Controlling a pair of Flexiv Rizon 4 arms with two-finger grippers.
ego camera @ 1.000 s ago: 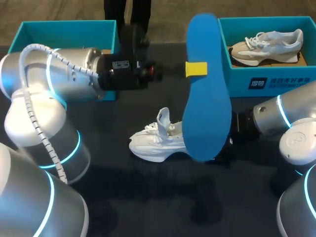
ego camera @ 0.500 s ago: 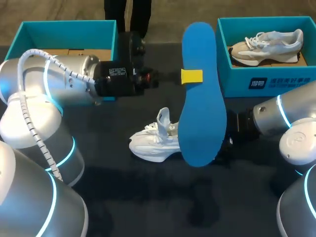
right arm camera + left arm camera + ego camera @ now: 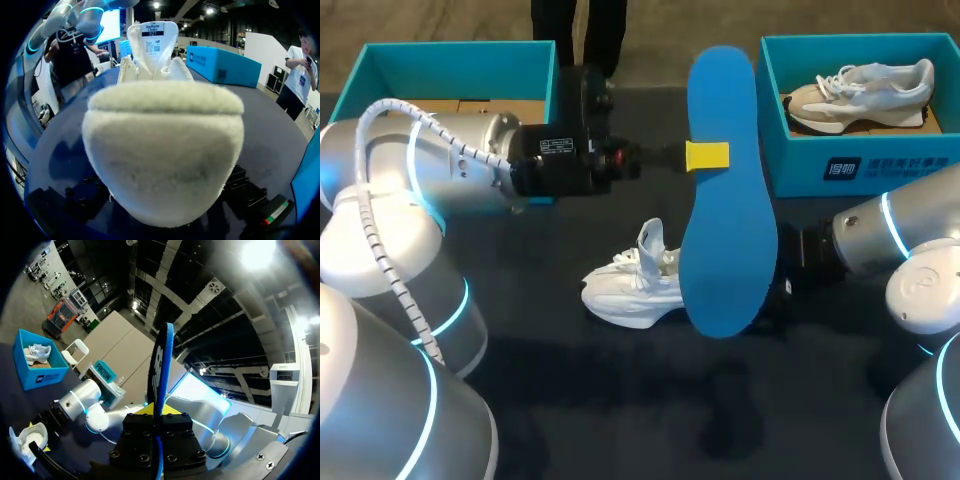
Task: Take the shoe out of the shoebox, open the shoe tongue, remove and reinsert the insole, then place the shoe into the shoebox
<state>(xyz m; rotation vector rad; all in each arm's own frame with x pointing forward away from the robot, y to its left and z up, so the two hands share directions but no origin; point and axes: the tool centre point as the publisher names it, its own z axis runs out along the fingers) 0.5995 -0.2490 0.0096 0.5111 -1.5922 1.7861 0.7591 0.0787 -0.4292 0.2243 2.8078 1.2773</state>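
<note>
Shoe (image 3: 630, 290) is out on the dark surface (image 3: 570, 410), white, resting on its sole, tongue (image 3: 152, 35) standing upright! The left jaws pinch its blue insole (image 3: 725, 200) near mid-length, one yellow tip flat on its face, lifting it off the surface and covering the shoe's heel end in the head view. The right jaws are hidden behind it, so gripping or not, can't tell. Far right, a teal shoebox (image 3: 860, 165) holds a second shoe (image 3: 865, 90). Another teal box (image 3: 450, 65) sits far left.

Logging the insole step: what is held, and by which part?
Left gripper clamps the flat blue insole by one long edge. Whether the right arm holds the white sneaker cannot be told.
</note>
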